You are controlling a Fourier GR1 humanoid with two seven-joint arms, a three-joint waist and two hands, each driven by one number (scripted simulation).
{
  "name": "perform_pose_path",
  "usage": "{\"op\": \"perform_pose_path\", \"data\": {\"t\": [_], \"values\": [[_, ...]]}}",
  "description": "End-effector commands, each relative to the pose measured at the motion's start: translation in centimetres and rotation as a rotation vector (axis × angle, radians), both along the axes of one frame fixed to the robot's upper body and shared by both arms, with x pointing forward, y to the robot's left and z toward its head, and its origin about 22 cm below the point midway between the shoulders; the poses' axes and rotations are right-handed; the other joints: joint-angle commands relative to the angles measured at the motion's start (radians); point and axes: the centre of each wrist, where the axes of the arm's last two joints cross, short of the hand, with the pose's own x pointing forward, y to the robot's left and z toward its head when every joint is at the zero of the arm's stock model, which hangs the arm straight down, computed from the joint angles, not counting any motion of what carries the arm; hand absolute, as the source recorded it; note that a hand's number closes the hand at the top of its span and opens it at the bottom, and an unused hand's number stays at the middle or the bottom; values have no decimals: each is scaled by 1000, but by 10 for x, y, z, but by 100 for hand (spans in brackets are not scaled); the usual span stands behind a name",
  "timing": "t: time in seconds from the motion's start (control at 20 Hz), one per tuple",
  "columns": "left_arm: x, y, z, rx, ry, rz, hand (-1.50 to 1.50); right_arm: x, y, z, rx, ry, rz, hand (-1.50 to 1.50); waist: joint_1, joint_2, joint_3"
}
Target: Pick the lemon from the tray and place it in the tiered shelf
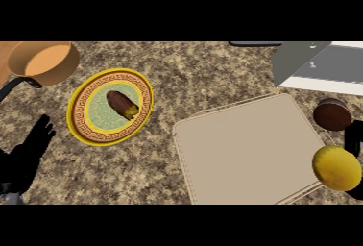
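Lemon [337,168], oval, pitted yellow, gripped by right hand [354,137].

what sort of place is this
Most likely a kitchen counter: a speckled stone worktop carries a copper saucepan, a patterned plate with a piece of brown food on it, and a beige tray. A lemon shows at the view's right edge.

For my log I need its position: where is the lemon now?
In the head view the lemon is at the far right, at the tray's right edge, held by the right hand, below a brown round object.
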Motion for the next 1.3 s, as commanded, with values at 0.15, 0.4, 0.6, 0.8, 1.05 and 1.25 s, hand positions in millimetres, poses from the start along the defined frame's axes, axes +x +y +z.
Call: {"op": "perform_pose_path", "data": {"t": [0.15, 0.4, 0.6, 0.8, 1.05, 1.25], "values": [[-6, 0, -5, 11, 8, -1, 0, -21, -88, 56, 273, -118, 43, 150, 0, -2, -3], [5, -10, 7, 0, -17, -14, 0, -44, -124, 106, 294, -162, 24, 150, 18, 1, -3], [0, 5, 0, -3, -8, -16, 0, -60, -154, 140, 343, -232, -2, 150, 18, 2, -4], [17, -9, 2, 9, -13, -38, 0, -46, -135, 171, 323, -275, -88, 150, 29, 5, -4], [19, -7, 3, 2, 0, -33, 0, -37, -162, 191, 201, -289, -176, 150, 35, 8, -3], [16, -21, 6, -1, -7, -40, 0, -18, -160, 199, 135, -277, -212, 150, 41, 8, -3]]}}
